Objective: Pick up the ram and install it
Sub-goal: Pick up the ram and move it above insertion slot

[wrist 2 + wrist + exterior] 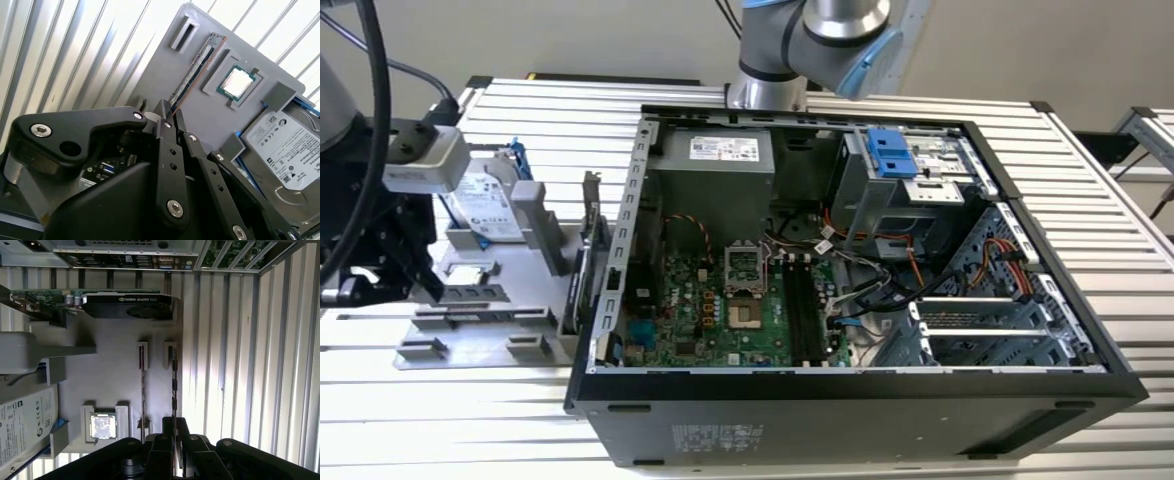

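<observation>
**Entry: ram pick-up, tray station**

- **Ram** [197, 70]: I see it in the second wrist view, held in the gripper by one end, above the grey tray [200, 130]. The CPU is on the tray below, with the hard drive [290, 145] further along the same tray. It is not installed.
- **Jaws:** They are closed on one end of the ram and hold it. The fingertips [162, 107] line up with the near end of the ram.
- **Destination:** The memory slots [803, 310] are inside the open case [854, 400] on the tabletop [1121, 200], well apart from the tray.

**Hazards, as I judge them**

1. The slot is slim. If the ram sits slightly off the slot's line, it would land on the slot's edge instead of going in.
2. The jaws hold one end, not the middle. A grip there could let the ram pivot or droop.
3. The ram could bind in a slot if it is lowered at a tilt, and that might drag the case.
4. The CPU is close, so a sideways error could knock it.
5. Loose cables lie near the slots and could snag the ram.
</observation>
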You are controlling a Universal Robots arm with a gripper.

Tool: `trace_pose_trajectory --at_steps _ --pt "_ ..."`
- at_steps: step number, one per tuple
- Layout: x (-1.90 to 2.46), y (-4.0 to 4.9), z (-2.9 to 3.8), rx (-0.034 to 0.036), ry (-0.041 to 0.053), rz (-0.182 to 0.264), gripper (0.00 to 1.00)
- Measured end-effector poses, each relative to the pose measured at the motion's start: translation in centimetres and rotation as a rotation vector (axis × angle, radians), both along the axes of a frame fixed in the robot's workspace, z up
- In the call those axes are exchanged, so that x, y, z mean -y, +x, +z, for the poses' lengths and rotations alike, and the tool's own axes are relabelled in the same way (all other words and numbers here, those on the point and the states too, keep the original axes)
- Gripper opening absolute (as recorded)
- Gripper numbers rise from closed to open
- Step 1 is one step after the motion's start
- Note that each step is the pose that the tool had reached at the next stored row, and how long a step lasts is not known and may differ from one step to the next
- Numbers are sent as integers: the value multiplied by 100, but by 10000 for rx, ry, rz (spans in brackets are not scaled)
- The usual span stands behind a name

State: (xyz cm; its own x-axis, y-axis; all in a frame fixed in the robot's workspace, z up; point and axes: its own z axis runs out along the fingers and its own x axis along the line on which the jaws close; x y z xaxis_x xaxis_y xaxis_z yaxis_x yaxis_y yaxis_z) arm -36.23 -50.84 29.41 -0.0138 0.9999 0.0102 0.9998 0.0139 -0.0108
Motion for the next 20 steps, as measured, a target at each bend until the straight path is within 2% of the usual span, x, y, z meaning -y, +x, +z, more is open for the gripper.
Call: trace_pose_trajectory --at_steps 20 --pt "0 1 252 0 1 2 0"
